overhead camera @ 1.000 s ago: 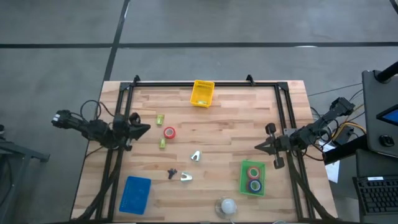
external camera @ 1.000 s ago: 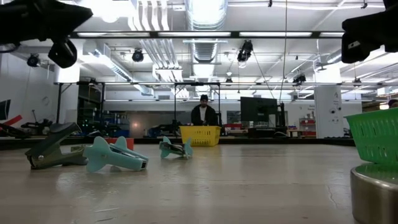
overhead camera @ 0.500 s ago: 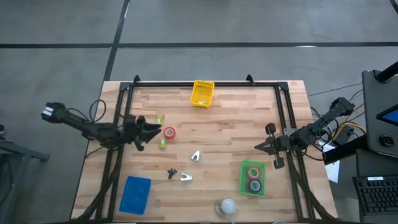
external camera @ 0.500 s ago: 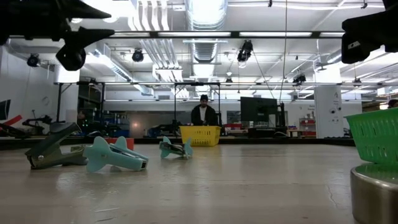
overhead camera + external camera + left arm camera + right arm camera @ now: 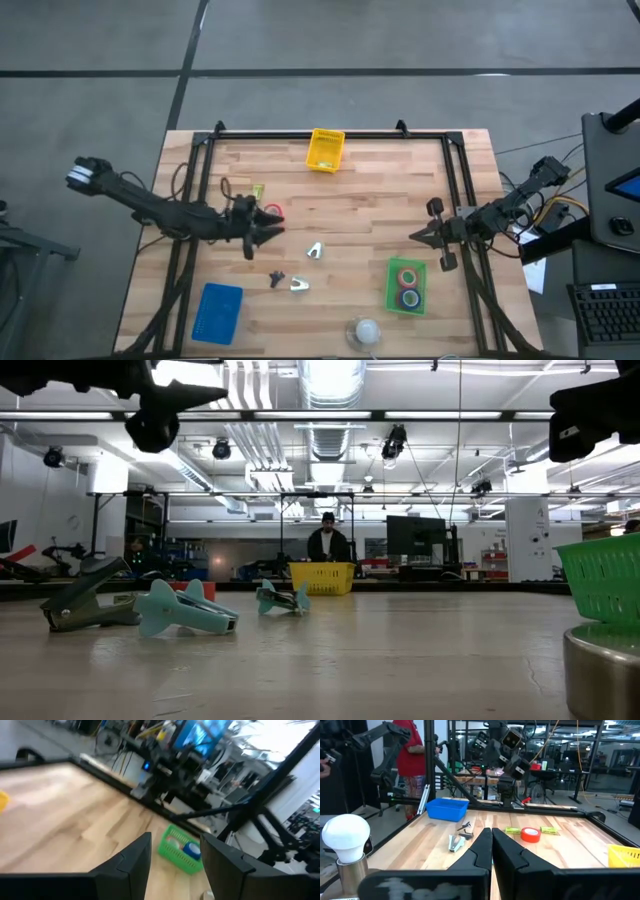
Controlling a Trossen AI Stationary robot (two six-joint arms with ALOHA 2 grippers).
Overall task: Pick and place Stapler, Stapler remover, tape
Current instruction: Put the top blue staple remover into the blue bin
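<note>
A red tape roll [image 5: 273,211] [image 5: 530,834] lies on the wooden table, left of the middle. Two yellow-green staplers [image 5: 512,830] [image 5: 547,829] lie on either side of it. Three staple removers [image 5: 315,250] [image 5: 298,285] [image 5: 277,278] lie nearer the front. My left gripper [image 5: 272,227] [image 5: 175,857] hangs open above the table beside the red roll, pointing level toward the table's right. It covers part of the roll and one stapler in the high view. My right gripper [image 5: 418,237] [image 5: 491,842] waits shut at the right side, holding nothing.
A yellow tray [image 5: 326,149] stands at the far edge and a blue tray [image 5: 218,310] at the front left. A green tray [image 5: 405,285] [image 5: 180,847] at the front right holds a red and a blue tape roll. A white bulb on a metal cylinder [image 5: 365,330] stands at the front edge.
My left gripper has swung out from the left frame toward the table's middle, keeping its height. It now hangs by the red tape roll, and its fingers have opened on the way. Nothing on the table has moved.
</note>
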